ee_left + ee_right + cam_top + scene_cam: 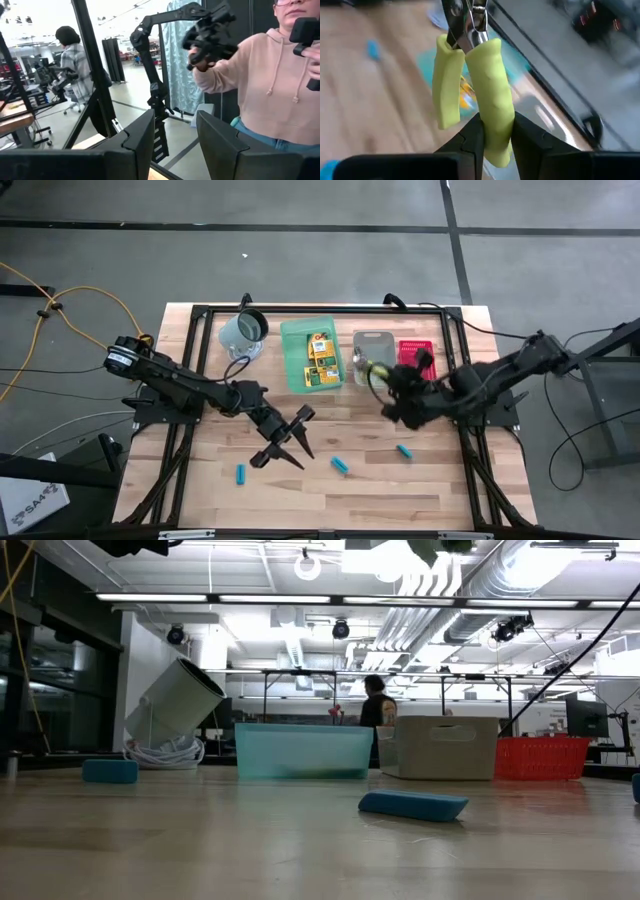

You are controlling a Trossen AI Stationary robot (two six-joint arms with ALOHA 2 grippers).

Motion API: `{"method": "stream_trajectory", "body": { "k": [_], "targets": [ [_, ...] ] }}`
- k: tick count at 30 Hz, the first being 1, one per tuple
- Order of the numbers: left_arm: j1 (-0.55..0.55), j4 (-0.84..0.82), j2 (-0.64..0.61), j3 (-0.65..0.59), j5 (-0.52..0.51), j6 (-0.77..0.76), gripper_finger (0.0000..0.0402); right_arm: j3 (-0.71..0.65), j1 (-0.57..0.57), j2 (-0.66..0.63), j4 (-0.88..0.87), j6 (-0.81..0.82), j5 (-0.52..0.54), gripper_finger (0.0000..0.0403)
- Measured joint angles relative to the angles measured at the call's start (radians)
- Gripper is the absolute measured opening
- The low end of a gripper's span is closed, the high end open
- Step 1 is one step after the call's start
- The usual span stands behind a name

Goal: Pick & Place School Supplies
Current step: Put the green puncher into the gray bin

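Note:
A plier-like tool [470, 75] with yellow-green handles and a metal head hangs in my right gripper [495, 137], which is shut on it above the near edge of the grey tray [373, 345]. In the high view the tool [377, 370] shows beside the right gripper [395, 395]. Several yellow-orange boxes [320, 358] lie in the green tray [295, 350]. Three cyan-blue pieces [240, 473] [341, 465] [404, 450] lie flat on the wooden table. My left gripper [295, 438] stands open and holds nothing above the table's middle, and its fingers [140, 137] point slightly upward. My right gripper pinches one yellow-green handle [495, 117] of the tool between its two fingers, near the handle's free end. The other handle [445, 85] stands free beside it. The tool sticks out beyond the fingertips, metal head farthest from them, lifted clear of the table and trays.
A grey-green mug [245, 330] sits tilted at the back left over a white coiled cord [165, 752]. A red tray [416, 352] stands right of the grey one. A black frame [200, 315] rims the table. A person in a pink hoodie [270, 85] stands beyond the table.

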Motion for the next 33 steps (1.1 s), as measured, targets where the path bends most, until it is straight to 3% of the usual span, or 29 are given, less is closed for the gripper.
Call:
{"method": "stream_trajectory", "body": {
  "k": [5,9,17,24,27,33],
  "targets": [
    [-0.018,0.000,0.000,0.000,0.000,0.000,0.0143,-0.021,-0.166,-0.008,-0.060,0.016,-0.104,0.0068],
    [-0.034,-0.002,0.000,0.000,0.000,0.001,0.0143,-0.088,-0.299,-0.006,0.019,-0.076,-0.214,0.0068],
    [-0.062,-0.028,0.000,0.000,-0.004,0.002,0.0143,-0.206,-0.576,-0.006,0.172,-0.153,-0.530,0.0068],
    [-0.083,-0.053,0.000,0.000,-0.006,0.047,0.0143,-0.324,-0.725,-0.005,0.309,-0.149,-0.803,0.0068],
    [-0.087,-0.054,0.000,0.000,-0.007,0.047,0.0143,-0.369,-0.747,-0.005,0.349,-0.130,-0.852,0.0069],
    [-0.086,-0.054,0.000,0.000,-0.007,0.047,0.0143,-0.406,-0.767,-0.005,0.348,-0.093,-0.852,0.0069]
  ]
}}
